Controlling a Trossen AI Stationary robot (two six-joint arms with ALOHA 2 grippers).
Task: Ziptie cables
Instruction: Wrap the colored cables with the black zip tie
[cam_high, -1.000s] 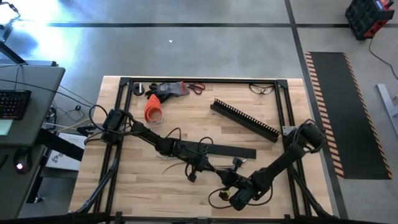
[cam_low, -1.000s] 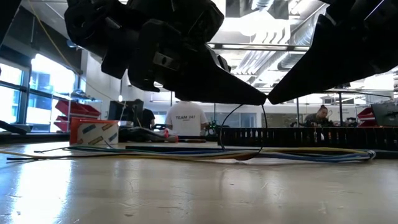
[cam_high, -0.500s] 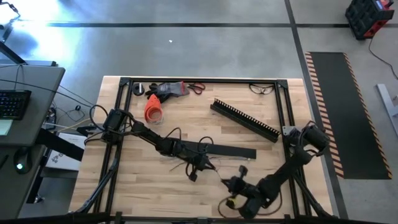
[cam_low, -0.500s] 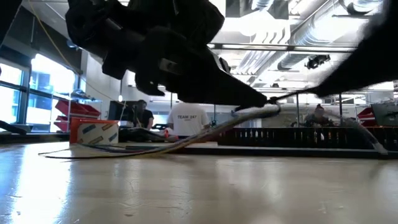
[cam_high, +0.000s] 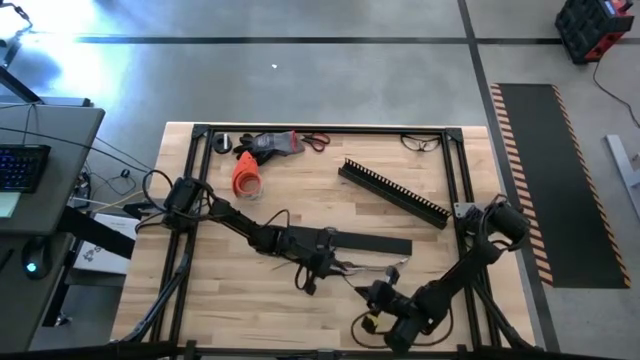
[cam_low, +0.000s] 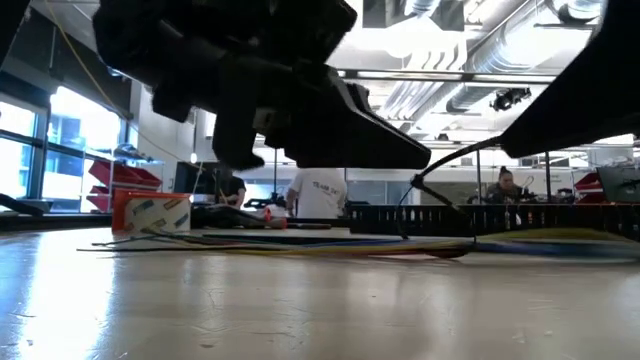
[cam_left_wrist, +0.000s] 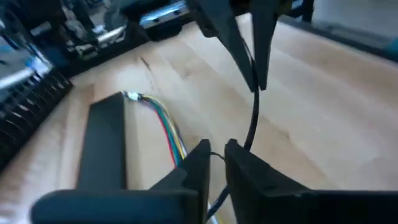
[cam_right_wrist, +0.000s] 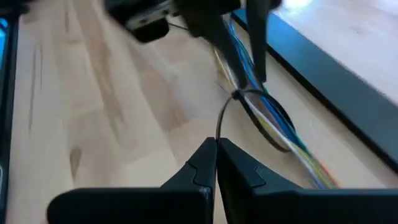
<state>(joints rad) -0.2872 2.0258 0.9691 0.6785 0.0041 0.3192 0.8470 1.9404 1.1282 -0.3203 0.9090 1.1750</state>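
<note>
1. 2 dark arms meet low over the table (cam_high: 220, 300), near its front.
2. Cables (cam_right_wrist: 273, 127) lie flat beside a black bar (cam_high: 375, 244); half a second ago they were lifted.
3. Right hand (cam_right_wrist: 216, 155) is clamped together on a thin black ziptie (cam_right_wrist: 222, 118) looped around the bundle.
4. Left hand (cam_left_wrist: 214, 155) has just parted slightly; the ziptie's other end passes its fingertips.
5. Judgement: the loop is on, and tightening remains.

Pale, smooth wooden table (cam_high: 250, 300); matt black flat bar (cam_high: 375, 244).
</note>
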